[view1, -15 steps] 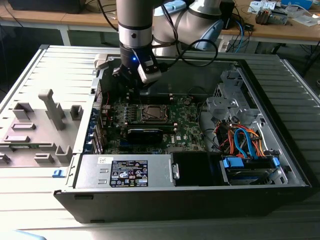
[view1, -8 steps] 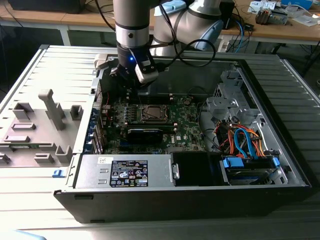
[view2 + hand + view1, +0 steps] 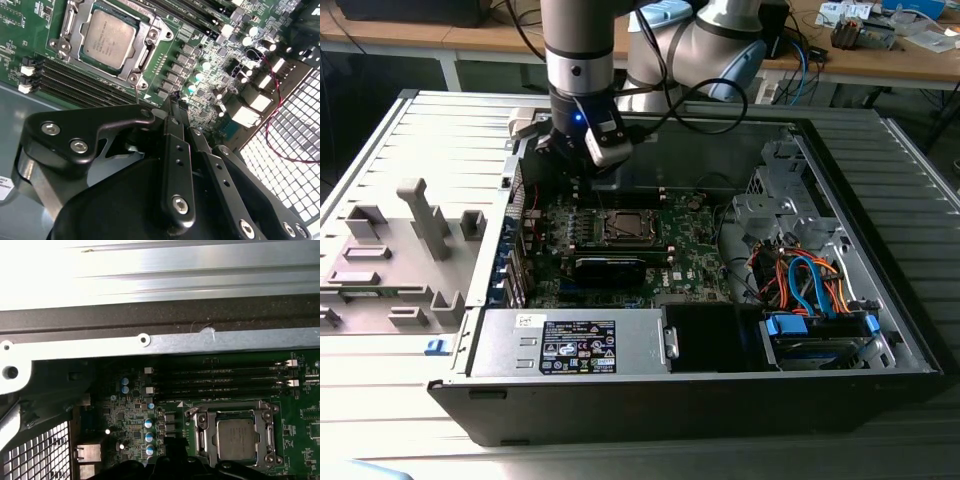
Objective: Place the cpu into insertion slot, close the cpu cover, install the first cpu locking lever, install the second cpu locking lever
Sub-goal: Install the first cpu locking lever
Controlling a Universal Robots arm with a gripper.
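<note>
The cpu (image 3: 109, 39) lies flat in the insertion slot (image 3: 150, 34), its silver-grey top showing through the window of the cpu cover (image 3: 75, 12). The cover lies down over the chip. In the first wrist view the cpu (image 3: 236, 439) sits inside the cover's frame (image 3: 202, 432). My gripper (image 3: 173, 103) hovers beside a corner of the socket, fingers together with nothing between them. A thin metal lever rod (image 3: 136, 92) rises from that corner, just off the fingertips. In the exterior view the gripper (image 3: 578, 172) hangs over the motherboard at the back of the socket (image 3: 623, 228).
The open computer case (image 3: 880, 330) holds a power supply (image 3: 575, 345) at the front and cables with a drive cage (image 3: 810, 290) on the exterior view's right. Memory slots (image 3: 220, 380) run beside the socket. A grey fixture block (image 3: 410, 250) sits on the exterior view's left.
</note>
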